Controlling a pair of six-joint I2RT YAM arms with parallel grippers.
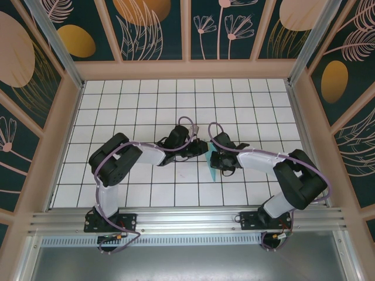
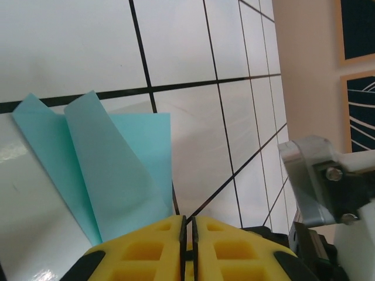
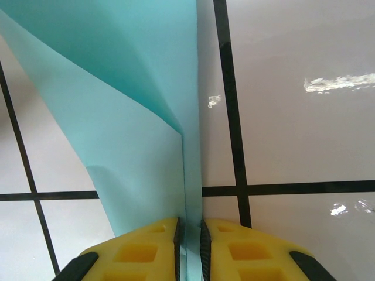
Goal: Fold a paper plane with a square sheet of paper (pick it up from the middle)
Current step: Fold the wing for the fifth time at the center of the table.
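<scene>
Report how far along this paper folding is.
Early. Done: the thin turquoise-blue sheet of paper is bent over into two loose flaps. In hand: the right gripper is part open around it; the left gripper is shut at its edge. Left: sharp creases, nose and wing folds.

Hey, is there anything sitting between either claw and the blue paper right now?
Nothing visible does. The right claw is part open, with the square sheet of paper between its jaws. The left claw is shut at the sheet's edge; whether it grips is unclear.

white tiled table [image 1: 146, 105], black grid lines
</scene>
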